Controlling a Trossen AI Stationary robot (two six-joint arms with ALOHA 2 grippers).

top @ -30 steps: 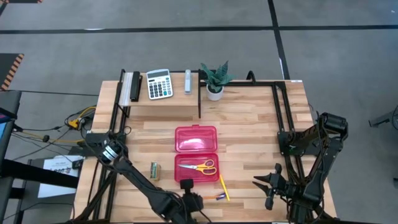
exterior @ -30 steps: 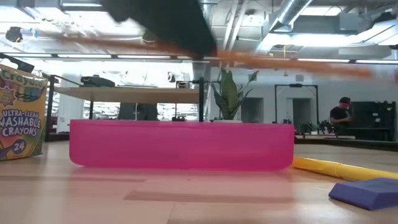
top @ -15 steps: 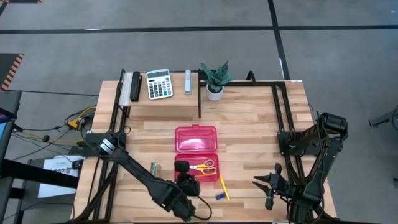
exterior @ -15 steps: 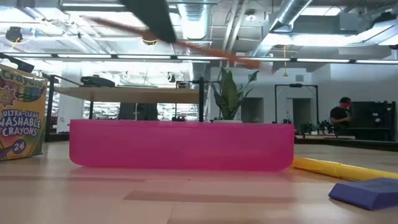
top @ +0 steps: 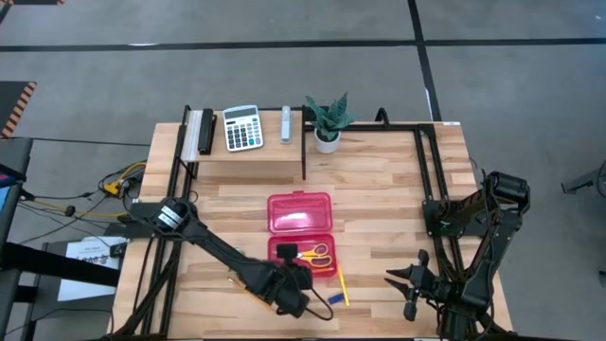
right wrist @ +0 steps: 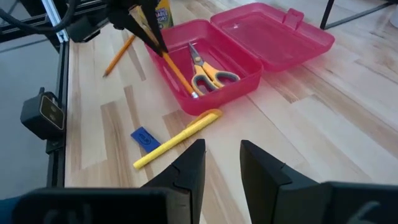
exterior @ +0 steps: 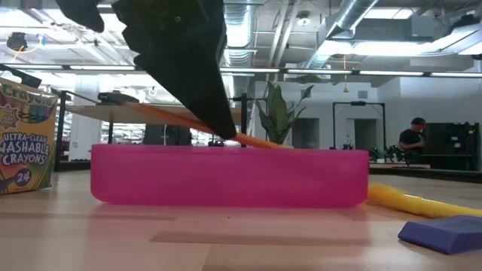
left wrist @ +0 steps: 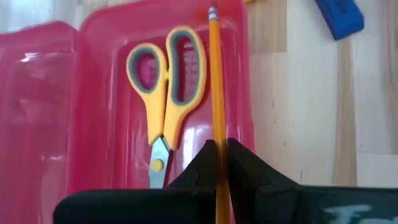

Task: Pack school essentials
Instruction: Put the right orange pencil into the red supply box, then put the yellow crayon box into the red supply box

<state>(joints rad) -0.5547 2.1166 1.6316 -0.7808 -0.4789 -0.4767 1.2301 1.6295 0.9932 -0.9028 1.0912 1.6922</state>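
An open pink box [top: 329, 239] lies mid-table with its lid [top: 300, 210] flat on the far side. Yellow-handled scissors [left wrist: 165, 81] lie in its tray. My left gripper [top: 289, 275] hovers over the tray's near end, shut on an orange pencil [left wrist: 214, 74]. A yellow stick [right wrist: 177, 140] and a blue eraser [right wrist: 144, 138] lie on the table just right of the box. The crayon box [exterior: 26, 139] stands to the left of it. My right gripper [right wrist: 221, 155] waits open near the right front edge, holding nothing. My left gripper pinches the pencil's shaft [left wrist: 219, 152], about midway along, between its two fingers. It comes slanting down from the table's near side, with the pencil running on past the fingertips. The pencil is tilted: its far end [right wrist: 194, 93] dips into the tray beside the scissors, and its near end [exterior: 147, 111] sticks up.
A raised shelf at the far edge carries a white calculator [top: 242, 128] and a small potted plant [top: 328, 118] stands on the table just right of it. Black frame rails run along both table sides. Bare wood lies between the box and the right arm.
My left gripper has carried the pencil from near the table's front edge toward the far edge, over the pink box. It has sunk slightly and turned. The pencil, which was high and nearly level, now slants down into the tray. The box has shifted slightly.
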